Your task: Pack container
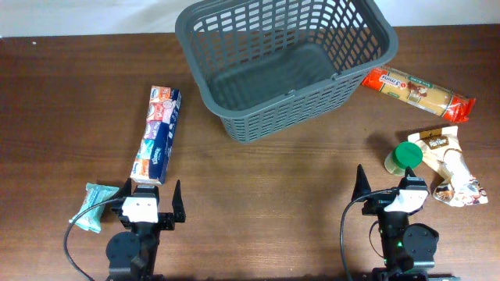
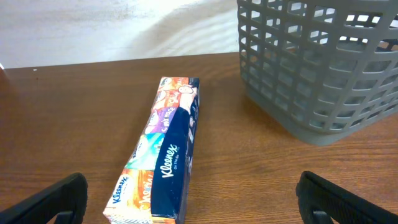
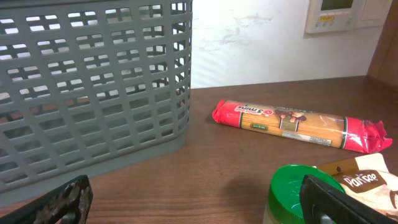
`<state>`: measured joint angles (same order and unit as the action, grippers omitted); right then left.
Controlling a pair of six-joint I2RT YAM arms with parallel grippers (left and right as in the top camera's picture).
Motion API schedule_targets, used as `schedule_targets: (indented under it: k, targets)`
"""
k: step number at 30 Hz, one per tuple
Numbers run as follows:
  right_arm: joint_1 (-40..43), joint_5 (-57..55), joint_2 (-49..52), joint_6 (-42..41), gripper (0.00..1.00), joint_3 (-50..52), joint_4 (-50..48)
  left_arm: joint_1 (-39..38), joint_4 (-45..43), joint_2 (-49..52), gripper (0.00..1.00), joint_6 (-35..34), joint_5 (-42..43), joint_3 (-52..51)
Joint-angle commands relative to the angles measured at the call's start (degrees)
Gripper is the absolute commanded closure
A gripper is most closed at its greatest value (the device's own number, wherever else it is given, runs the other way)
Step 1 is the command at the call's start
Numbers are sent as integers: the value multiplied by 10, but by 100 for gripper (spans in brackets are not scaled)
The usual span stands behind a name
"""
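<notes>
The container [image 1: 258, 129] sits empty at the far centre of the table [image 1: 258, 203]. Both the left tool [image 1: 152, 195] and the right tool [image 1: 385, 187] stand apart, holding nothing. The left should probably span the tissue box [image 1: 156, 134] across its narrow width, mid-length, so it lifts level.

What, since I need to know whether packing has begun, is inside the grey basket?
Nothing shows inside the container: overhead, its solid base lies bare. The near wall covers a strip of the floor, so a small item there cannot be ruled out.
</notes>
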<state>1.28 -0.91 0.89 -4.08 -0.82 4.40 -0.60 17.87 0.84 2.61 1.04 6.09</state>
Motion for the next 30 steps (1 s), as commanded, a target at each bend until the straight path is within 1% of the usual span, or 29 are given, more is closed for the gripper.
schedule_targets:
  k: [1,30]
  targets:
    - [-6,7,-7,3,1,5,1,3,-1,-5,1,9,-4,-6]
    - [-6,7,-7,3,1,5,1,3,-1,-5,1,9,-13,-6]
